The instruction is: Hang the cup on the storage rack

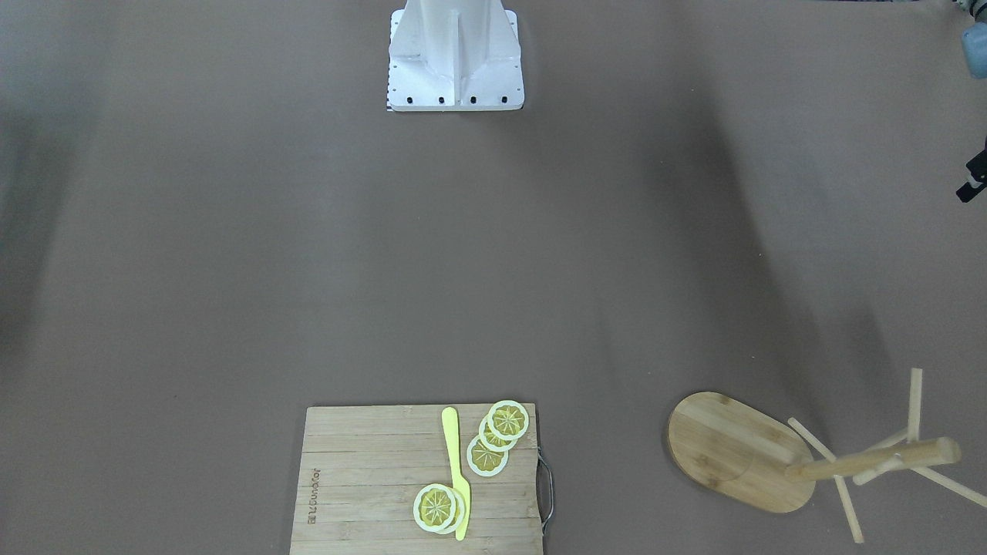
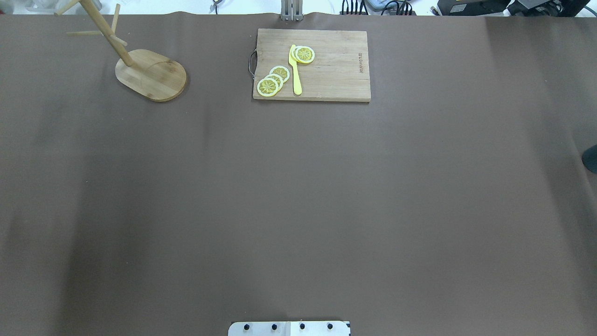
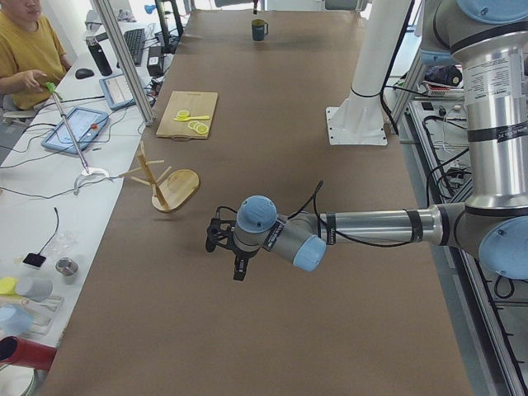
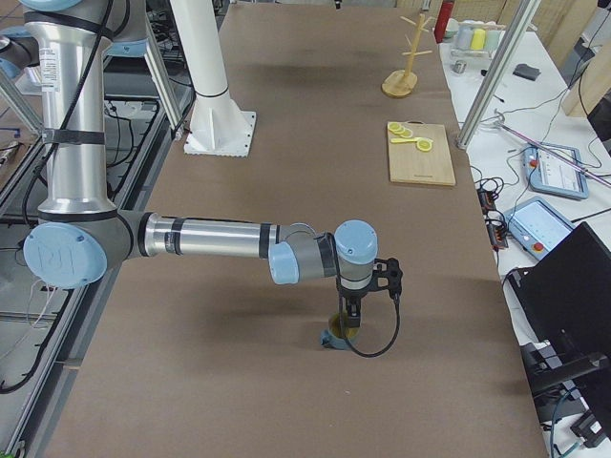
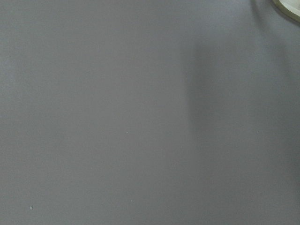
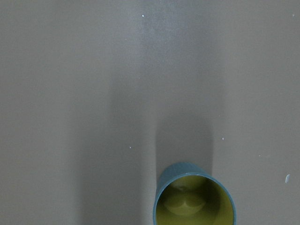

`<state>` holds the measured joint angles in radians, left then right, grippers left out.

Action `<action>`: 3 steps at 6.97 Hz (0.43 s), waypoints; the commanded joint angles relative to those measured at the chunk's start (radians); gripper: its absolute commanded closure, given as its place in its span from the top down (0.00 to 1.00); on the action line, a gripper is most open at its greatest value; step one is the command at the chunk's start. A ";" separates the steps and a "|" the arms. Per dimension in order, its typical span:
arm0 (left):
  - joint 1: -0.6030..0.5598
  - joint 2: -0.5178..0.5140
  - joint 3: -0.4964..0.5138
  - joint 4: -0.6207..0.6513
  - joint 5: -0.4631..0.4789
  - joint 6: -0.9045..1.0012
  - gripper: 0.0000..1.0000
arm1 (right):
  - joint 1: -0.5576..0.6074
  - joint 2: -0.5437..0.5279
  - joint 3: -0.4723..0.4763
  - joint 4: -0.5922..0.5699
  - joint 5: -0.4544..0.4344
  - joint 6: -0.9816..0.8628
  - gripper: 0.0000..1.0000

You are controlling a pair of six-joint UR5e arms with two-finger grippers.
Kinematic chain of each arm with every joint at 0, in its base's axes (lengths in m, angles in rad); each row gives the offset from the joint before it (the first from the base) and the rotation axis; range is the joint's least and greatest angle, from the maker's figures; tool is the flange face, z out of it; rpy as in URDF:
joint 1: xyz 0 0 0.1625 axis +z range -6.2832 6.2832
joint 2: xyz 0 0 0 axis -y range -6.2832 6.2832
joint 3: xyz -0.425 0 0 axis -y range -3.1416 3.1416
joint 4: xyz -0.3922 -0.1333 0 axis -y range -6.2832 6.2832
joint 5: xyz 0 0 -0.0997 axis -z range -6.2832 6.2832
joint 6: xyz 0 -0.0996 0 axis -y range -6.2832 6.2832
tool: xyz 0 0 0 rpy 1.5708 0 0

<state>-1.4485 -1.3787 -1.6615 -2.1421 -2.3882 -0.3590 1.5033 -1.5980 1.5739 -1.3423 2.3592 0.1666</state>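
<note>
The dark slate-blue cup (image 4: pixel 334 338) stands upright on the brown table near its right end. From above its olive inside shows in the right wrist view (image 6: pixel 193 201), and it is small and far in the left side view (image 3: pixel 259 30). My right gripper (image 4: pixel 349 322) hangs straight over the cup's rim and does not touch it; I cannot tell if it is open. The bamboo storage rack (image 2: pixel 150 73) stands at the far left, also seen from the front (image 1: pixel 736 451). My left gripper (image 3: pixel 239 268) hovers over bare table near the rack (image 3: pixel 169 186); whether it is open is unclear.
A bamboo cutting board (image 2: pixel 311 65) with lemon slices (image 2: pixel 273 81) and a yellow knife (image 2: pixel 295 70) lies at the far middle. The robot's white base (image 1: pixel 455 58) stands at the near edge. An operator (image 3: pixel 29 45) sits beyond the far side.
</note>
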 commanded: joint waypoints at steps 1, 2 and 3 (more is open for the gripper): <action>-0.004 0.012 0.002 -0.015 0.003 0.005 0.98 | 0.000 -0.003 -0.009 -0.003 0.009 0.001 1.00; 0.000 0.020 0.002 -0.027 0.001 -0.011 0.98 | 0.000 -0.011 -0.012 0.003 0.023 0.001 1.00; 0.000 0.020 0.009 -0.027 0.003 -0.009 0.98 | 0.000 -0.014 -0.012 0.008 0.049 -0.001 1.00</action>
<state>-1.4493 -1.3628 -1.6576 -2.1635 -2.3860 -0.3652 1.5033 -1.6069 1.5637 -1.3401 2.3829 0.1669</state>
